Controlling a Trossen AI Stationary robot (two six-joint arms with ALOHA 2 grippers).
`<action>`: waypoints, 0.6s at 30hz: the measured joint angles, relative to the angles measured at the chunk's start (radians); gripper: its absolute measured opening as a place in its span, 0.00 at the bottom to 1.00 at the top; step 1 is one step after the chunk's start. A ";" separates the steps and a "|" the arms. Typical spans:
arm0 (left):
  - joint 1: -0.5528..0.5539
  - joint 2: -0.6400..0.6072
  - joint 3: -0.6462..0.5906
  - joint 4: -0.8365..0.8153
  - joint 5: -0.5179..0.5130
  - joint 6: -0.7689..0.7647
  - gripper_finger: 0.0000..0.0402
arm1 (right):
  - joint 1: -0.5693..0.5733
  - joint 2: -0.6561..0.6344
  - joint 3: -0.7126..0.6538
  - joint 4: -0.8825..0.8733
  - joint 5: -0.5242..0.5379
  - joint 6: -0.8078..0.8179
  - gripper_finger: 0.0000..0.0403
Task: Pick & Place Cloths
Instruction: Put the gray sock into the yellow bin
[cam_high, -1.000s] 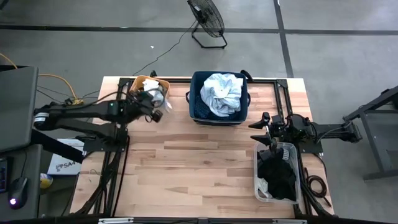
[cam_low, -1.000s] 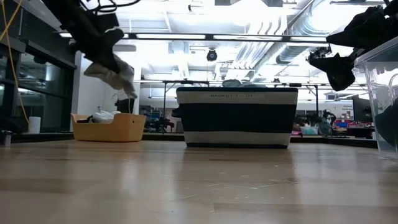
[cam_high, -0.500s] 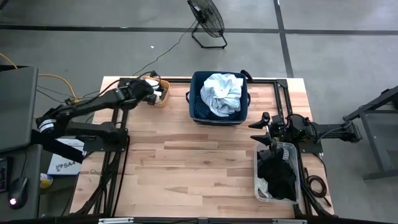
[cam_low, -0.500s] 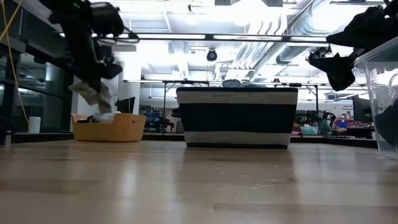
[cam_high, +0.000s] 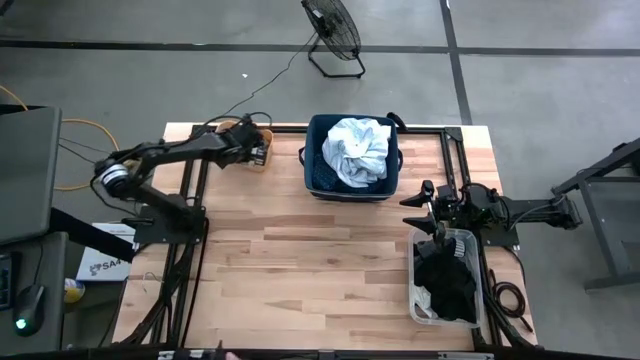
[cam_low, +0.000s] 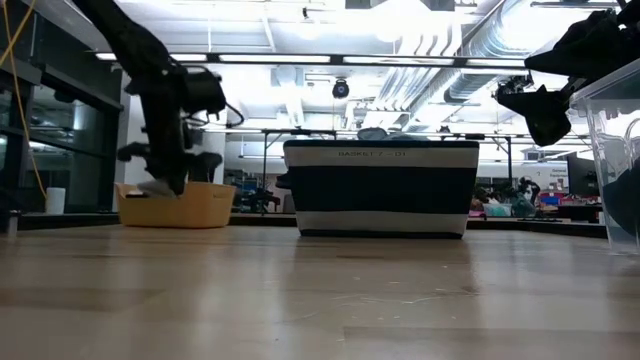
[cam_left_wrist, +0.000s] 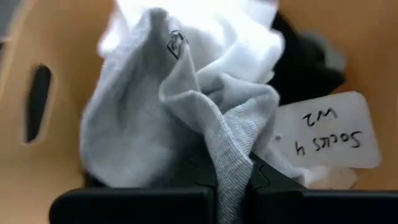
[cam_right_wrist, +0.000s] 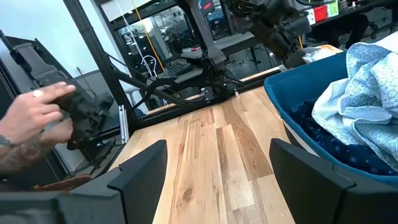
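My left gripper (cam_high: 252, 151) is at the table's far left, tipped down into the orange tub (cam_high: 262, 138), shut on a pale grey-white sock (cam_left_wrist: 186, 118). The sock bunches in front of the fingers above other white and black pieces (cam_left_wrist: 298, 68) in the tub. In the low view the gripper (cam_low: 166, 182) reaches the tub's rim (cam_low: 175, 205). A pale blue-white shirt (cam_high: 358, 150) lies heaped in the navy bin (cam_high: 318, 170). My right gripper (cam_right_wrist: 217, 177) waits open and level at the table's right side (cam_high: 425, 205). My left gripper pinches a fold of the sock (cam_left_wrist: 231, 163) between its two fingers, slanting down from above. The rest of the sock bulges out beyond the fingertips, over the pieces in the tub. Whether it rests on them, I cannot tell.
A clear plastic bin (cam_high: 445, 290) with black pieces stands at the near right, below my right gripper. A paper tag (cam_left_wrist: 326, 127) lies in the orange tub. A person's hand (cam_right_wrist: 37, 115) shows beyond the table's near edge. Bare wood (cam_high: 300, 260) fills the middle.
My left gripper has swung toward the table's far edge and gone down, from beside the orange tub to over and into it, tipping further down. The sock, which hung clear below the fingers, has sunk to the tub's rim.
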 joint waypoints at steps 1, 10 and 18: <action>0.008 0.019 0.000 0.017 0.010 -0.001 0.02 | 0.000 0.000 0.000 0.000 0.000 0.000 0.68; 0.037 0.117 0.000 0.093 0.054 0.004 0.02 | 0.000 0.000 0.000 0.000 0.000 0.000 0.68; 0.035 0.102 0.000 0.104 0.053 0.076 0.26 | 0.000 0.000 0.000 0.000 0.000 0.000 0.68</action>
